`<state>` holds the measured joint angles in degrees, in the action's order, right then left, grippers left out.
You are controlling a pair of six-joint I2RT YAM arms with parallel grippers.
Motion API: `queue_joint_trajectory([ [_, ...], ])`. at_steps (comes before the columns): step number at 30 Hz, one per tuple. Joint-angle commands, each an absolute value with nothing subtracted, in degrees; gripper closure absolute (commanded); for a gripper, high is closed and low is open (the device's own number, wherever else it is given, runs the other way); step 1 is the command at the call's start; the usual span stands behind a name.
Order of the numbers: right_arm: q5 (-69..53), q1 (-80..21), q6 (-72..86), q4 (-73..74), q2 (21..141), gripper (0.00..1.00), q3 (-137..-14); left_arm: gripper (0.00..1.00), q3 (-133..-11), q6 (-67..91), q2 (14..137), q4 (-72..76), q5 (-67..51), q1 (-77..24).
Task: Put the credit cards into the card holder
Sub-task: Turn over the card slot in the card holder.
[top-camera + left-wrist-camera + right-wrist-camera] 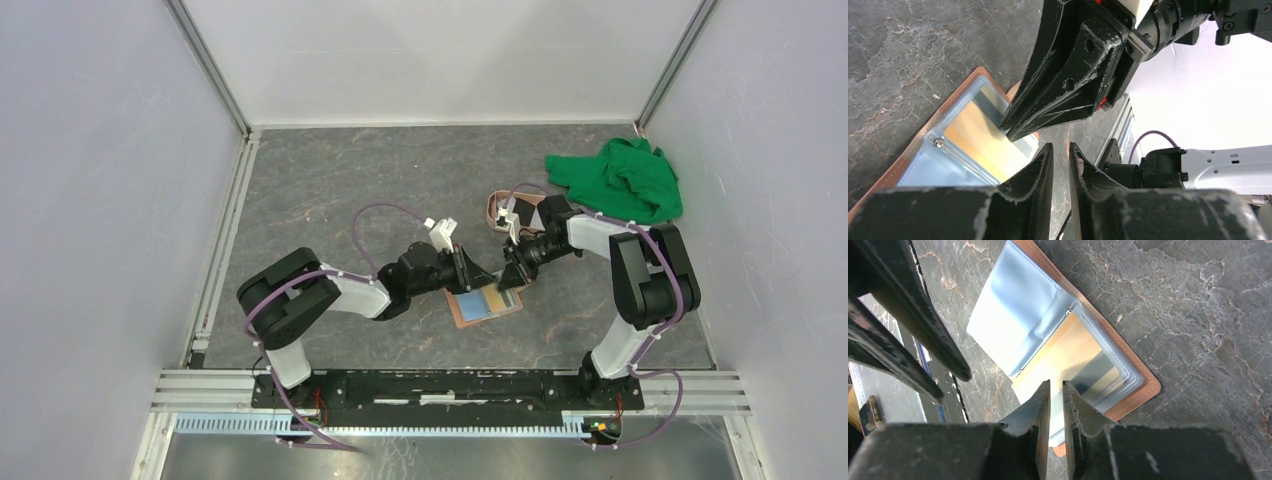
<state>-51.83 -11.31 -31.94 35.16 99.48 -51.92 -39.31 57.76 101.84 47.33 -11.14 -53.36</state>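
Note:
The tan-brown card holder (485, 305) lies open on the table between both grippers, its clear pale-blue sleeves (923, 170) facing up and its leather rim (1143, 385) showing. An orange-yellow credit card (1073, 355) sits partly inside a sleeve, and it also shows in the left wrist view (978, 135). My right gripper (1055, 386) is shut, with its tips (1010, 132) down on the card's near end. My left gripper (1060, 147) is shut and empty. It hovers over the table just beside the holder, tip to tip with the right one (495, 275).
A pink oval tray (497, 205) with more cards lies behind the right wrist, partly hidden by it. A crumpled green cloth (620, 180) lies at the back right. White walls enclose the table on three sides.

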Motion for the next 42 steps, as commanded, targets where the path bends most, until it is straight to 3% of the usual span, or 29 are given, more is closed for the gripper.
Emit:
queue_joint_trajectory([
  [1,-47.0,-11.3,-31.7,33.4,100.1,0.79,-52.4,0.75,-36.8,54.9,99.7,45.4,-9.0,-53.1],
  [9,-51.7,-11.3,-34.9,34.8,97.0,0.79,-52.6,0.90,-37.3,57.3,104.1,43.3,-8.6,-53.1],
  [16,-51.3,-11.2,-35.0,35.1,97.6,0.79,-52.9,0.95,-41.5,55.0,105.4,34.6,-6.8,-53.4],
  [32,-53.8,-11.2,-37.6,37.3,96.9,0.79,-53.8,0.97,-46.0,53.5,109.8,32.3,-8.7,-54.0],
  [42,-57.2,-4.1,-42.7,37.3,83.2,0.80,-53.2,0.93,-42.1,45.5,99.1,28.5,-5.4,-53.9],
])
